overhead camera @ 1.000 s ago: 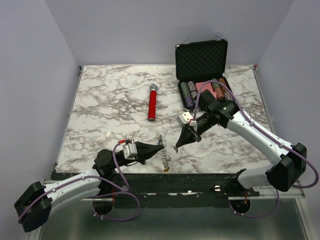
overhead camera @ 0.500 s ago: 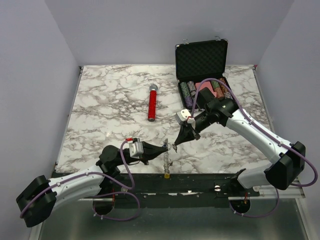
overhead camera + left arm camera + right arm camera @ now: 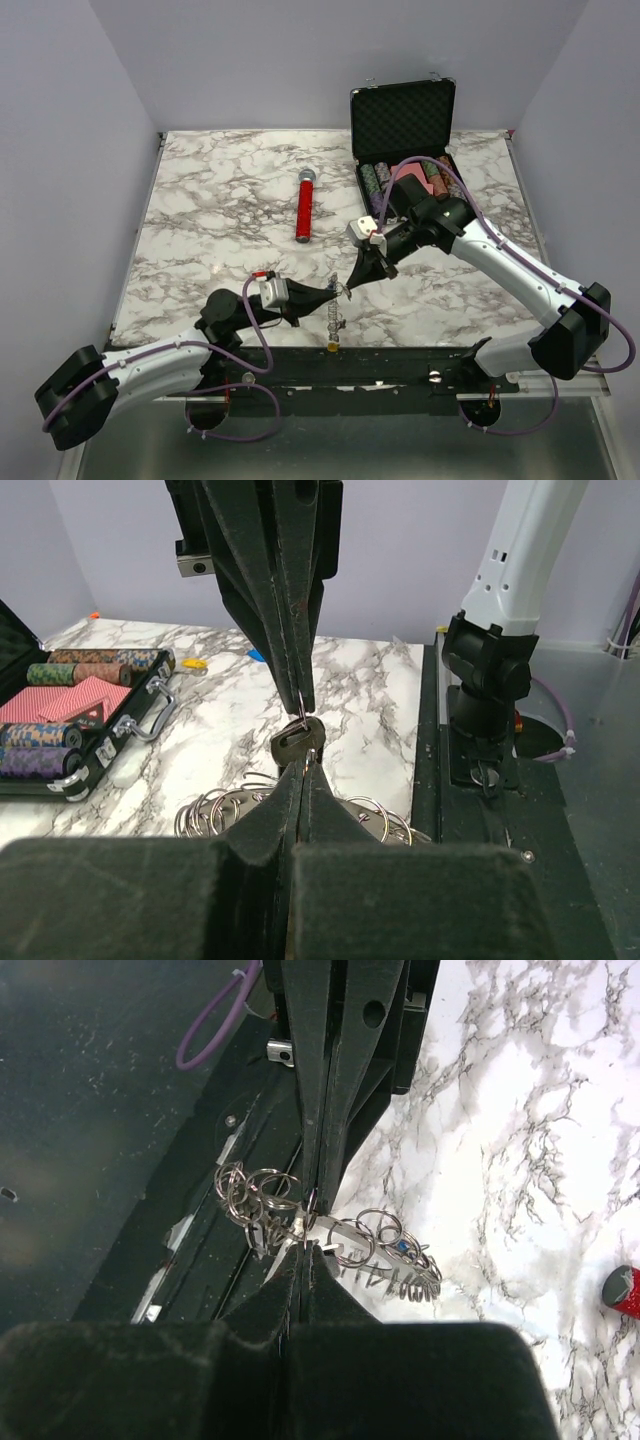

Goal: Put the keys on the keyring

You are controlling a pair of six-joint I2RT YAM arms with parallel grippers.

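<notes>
The keyring (image 3: 333,320) hangs in the air near the table's front edge as a jagged metal strip strung with small rings, its yellow tag (image 3: 331,346) at the near end. My left gripper (image 3: 332,293) is shut at the strip's far end, its tips pinching one small ring (image 3: 311,754). My right gripper (image 3: 349,288) points down and left, tip to tip with the left one, and is shut on a black-headed key (image 3: 297,743). The key's head touches the left gripper (image 3: 304,767). Loose rings (image 3: 225,808) fan out beside those fingers. In the right wrist view the keyring (image 3: 385,1252) curves away to the right.
A red-handled microphone (image 3: 304,206) lies mid-table. An open black case (image 3: 404,120) with poker chips (image 3: 375,190) stands at the back right. The black front rail (image 3: 400,360) runs along the table's front edge, and the right arm's base (image 3: 500,670) rises close by.
The left gripper has moved right and the right gripper left, so their tips now meet above the keyring. The keyring has shifted slightly right with the left gripper.
</notes>
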